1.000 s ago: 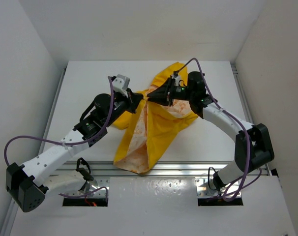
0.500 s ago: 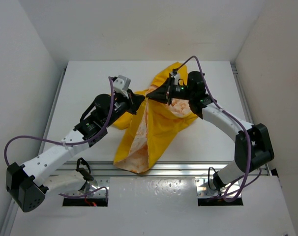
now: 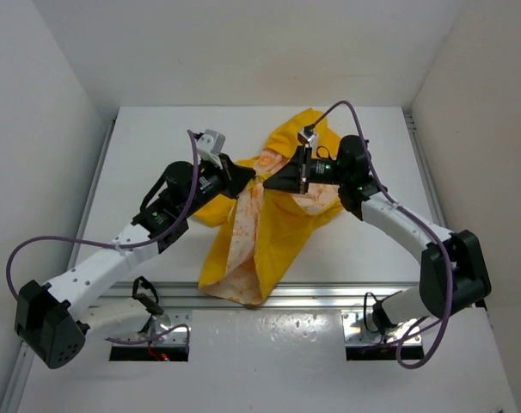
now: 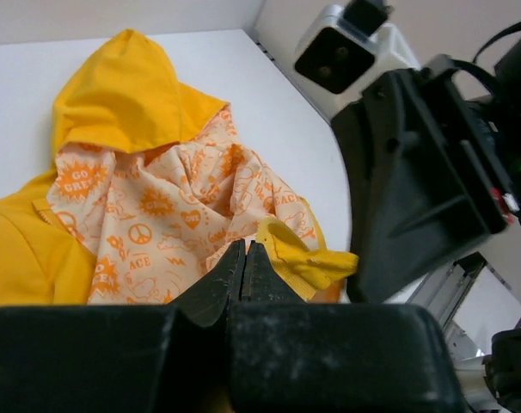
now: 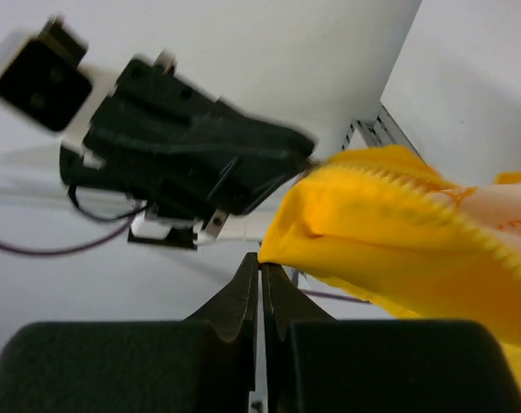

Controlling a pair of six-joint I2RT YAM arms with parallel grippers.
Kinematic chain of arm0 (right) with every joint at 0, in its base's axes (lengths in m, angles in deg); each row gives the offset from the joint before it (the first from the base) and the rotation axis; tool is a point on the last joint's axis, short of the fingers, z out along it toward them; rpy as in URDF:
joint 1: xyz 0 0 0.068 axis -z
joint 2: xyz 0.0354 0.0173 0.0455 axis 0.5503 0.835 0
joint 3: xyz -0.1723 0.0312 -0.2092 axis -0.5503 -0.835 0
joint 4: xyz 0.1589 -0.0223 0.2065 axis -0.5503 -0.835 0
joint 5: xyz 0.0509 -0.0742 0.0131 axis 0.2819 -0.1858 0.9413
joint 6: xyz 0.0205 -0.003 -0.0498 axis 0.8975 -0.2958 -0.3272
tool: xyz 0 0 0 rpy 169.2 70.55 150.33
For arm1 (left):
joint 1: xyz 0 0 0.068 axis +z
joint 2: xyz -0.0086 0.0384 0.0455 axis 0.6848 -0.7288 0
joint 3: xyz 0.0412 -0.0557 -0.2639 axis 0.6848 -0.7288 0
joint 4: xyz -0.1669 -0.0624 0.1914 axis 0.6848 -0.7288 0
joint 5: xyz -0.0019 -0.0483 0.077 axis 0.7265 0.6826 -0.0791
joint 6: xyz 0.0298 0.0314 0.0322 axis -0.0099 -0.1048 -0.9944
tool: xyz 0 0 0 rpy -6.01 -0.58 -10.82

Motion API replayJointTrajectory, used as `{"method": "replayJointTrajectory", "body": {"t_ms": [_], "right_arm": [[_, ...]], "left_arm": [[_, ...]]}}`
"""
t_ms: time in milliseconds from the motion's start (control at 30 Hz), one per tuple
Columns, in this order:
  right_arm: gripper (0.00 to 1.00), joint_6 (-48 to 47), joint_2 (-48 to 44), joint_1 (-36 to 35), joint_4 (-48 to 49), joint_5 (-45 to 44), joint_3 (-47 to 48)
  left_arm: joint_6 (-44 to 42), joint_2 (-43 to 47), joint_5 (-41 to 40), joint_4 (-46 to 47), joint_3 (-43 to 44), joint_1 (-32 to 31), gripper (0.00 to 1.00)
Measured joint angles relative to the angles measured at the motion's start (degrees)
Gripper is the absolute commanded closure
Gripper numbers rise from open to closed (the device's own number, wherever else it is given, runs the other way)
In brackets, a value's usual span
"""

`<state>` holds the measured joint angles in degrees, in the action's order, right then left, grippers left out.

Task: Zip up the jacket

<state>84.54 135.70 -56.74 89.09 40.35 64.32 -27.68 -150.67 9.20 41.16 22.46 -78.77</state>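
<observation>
- The soft bright yellow fabric jacket (image 3: 273, 228) with a white, orange-printed lining lies open and rumpled in the middle of the white table (image 3: 157, 138). Its hood (image 3: 305, 129) points to the far side and its hem reaches the near edge.
- The left gripper (image 3: 250, 175) has its jaws pressed together on a lifted yellow front edge.
- The right gripper (image 3: 266, 182) faces it almost tip to tip. It is clamped thin on a corner of the same raised fold, close to the zip teeth (image 5: 398, 185).

Lab – white enclosure walls (image 3: 243, 52), table rail (image 3: 346, 295)
</observation>
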Motion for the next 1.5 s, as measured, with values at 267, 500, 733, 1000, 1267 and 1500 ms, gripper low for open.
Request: {"method": "replayJointTrajectory", "body": {"t_ms": [267,500,733,1000,1267,1500], "right_arm": [[1.0,-4.15,-4.17,0.55,-0.39,8.52,-0.15],[0.53,-6.05,-5.29,1.6,-2.01,7.98,-0.48],[0.45,-22.82,-10.14,-7.02,-23.02,-6.67,0.15],[0.5,-30.75,-9.38,-12.02,-36.46,-26.05,4.48],[0.42,-26.75,-6.34,-10.54,-31.32,-29.53,4.48],[0.42,-23.93,-4.83,-10.58,-25.55,-28.46,4.48]], "left_arm": [[4.26,-3.87,5.62,4.48,-3.06,4.28,1.0],[6.36,-4.22,6.32,6.86,-3.69,4.42,1.0],[8.11,-4.22,3.96,6.12,-3.21,4.42,1.0],[8.66,-4.22,2.69,5.57,-1.77,4.44,1.0],[8.9,-4.2,2.43,5.18,-1.77,4.44,1.0],[8.96,-3.76,2.43,4.87,-1.77,4.44,1.0]]}}
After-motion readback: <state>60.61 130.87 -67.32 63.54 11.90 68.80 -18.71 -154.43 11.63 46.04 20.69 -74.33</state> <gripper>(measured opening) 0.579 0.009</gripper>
